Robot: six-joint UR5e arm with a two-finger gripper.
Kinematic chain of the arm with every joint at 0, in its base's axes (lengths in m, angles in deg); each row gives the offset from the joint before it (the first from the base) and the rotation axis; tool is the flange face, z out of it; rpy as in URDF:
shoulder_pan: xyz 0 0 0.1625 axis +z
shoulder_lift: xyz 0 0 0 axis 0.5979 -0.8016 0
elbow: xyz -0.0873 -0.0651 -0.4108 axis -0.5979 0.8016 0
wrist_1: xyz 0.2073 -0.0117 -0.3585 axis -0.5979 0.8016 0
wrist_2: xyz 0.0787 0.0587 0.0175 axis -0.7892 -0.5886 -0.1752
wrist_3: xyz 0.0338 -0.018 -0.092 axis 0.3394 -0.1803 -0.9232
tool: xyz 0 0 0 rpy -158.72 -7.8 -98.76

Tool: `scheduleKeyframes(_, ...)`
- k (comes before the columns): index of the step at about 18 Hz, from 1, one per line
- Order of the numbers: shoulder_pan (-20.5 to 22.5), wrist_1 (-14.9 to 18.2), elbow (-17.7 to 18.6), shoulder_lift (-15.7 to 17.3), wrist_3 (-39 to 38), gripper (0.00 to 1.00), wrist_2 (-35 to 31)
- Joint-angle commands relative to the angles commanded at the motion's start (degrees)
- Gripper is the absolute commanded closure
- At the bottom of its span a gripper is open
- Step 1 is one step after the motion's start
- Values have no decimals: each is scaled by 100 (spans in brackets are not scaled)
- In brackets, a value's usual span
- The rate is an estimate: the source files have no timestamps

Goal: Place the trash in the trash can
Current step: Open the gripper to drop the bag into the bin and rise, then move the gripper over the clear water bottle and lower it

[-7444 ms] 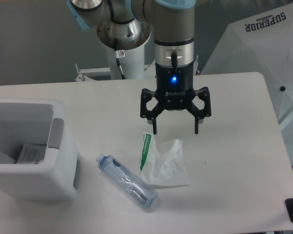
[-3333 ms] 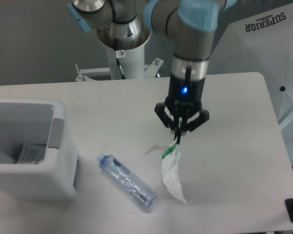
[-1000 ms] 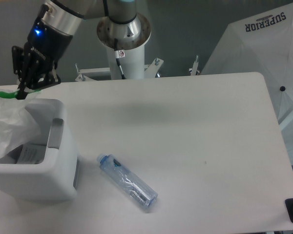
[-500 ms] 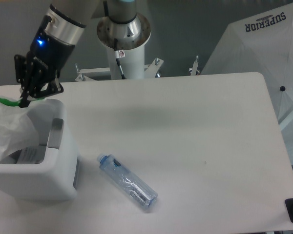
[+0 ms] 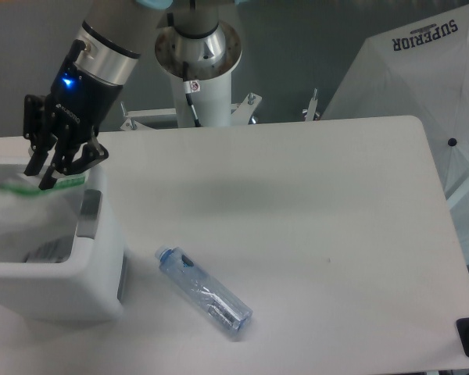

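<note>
Taking the trash can as the landmark, the nearest thing is the clear bluish bottle, which lies on its side on the white table just to the right of the can's front corner, apart from it, cap end pointing toward the can. The can itself is a boxy grey-white bin with a darker grey panel on its right inner wall. Inside its opening sits the clear wrapper, a blurred, filmy mass with its green strip near the can's far rim; a piece of paper shows beneath it. Directly above that far rim hangs the gripper, tilted down toward the opening, a blue light on its body; its fingers stand slightly spread, with the green strip just under their tips, and contact cannot be told. Beyond the can stands the arm's white pedestal.
</note>
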Motion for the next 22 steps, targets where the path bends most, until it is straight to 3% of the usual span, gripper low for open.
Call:
scheduleKeyframes(6,96,-26,0,79,-44,1,9)
scheduleKeyframes(12,1414,-18,26,-17,-2008,0,0)
scheduleKeyframes(14,1659,-53,175,-192,-2695,0,-157)
scheduleKeyframes(17,2064,-44,124,-552,-3363,0,-509)
scheduleKeyframes(22,2110,-26,-570,-1676,-4041,0,-1360)
